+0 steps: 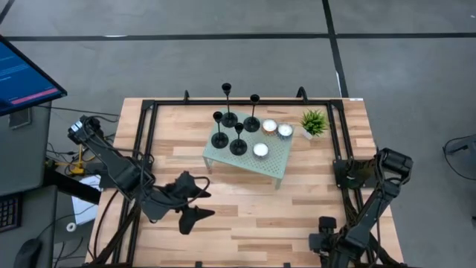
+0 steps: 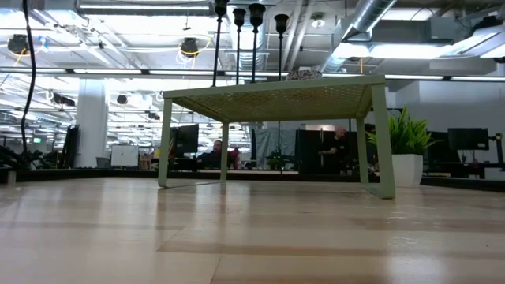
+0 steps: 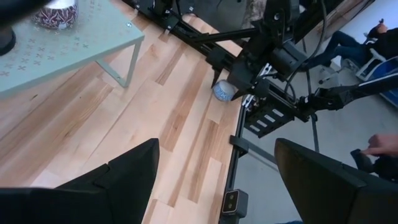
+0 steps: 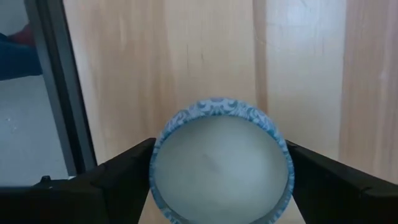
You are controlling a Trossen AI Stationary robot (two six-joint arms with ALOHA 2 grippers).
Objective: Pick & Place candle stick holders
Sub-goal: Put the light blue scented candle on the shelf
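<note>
The right gripper [image 4: 221, 180] is at the near right table edge, fingers wide around a blue-patterned candle [image 4: 221, 165], perhaps touching it. The left gripper [image 1: 195, 202], open and empty, is near left. The four candle stick holders [image 1: 232, 123] stand on the green stand [image 1: 271, 165], far centre.
</note>
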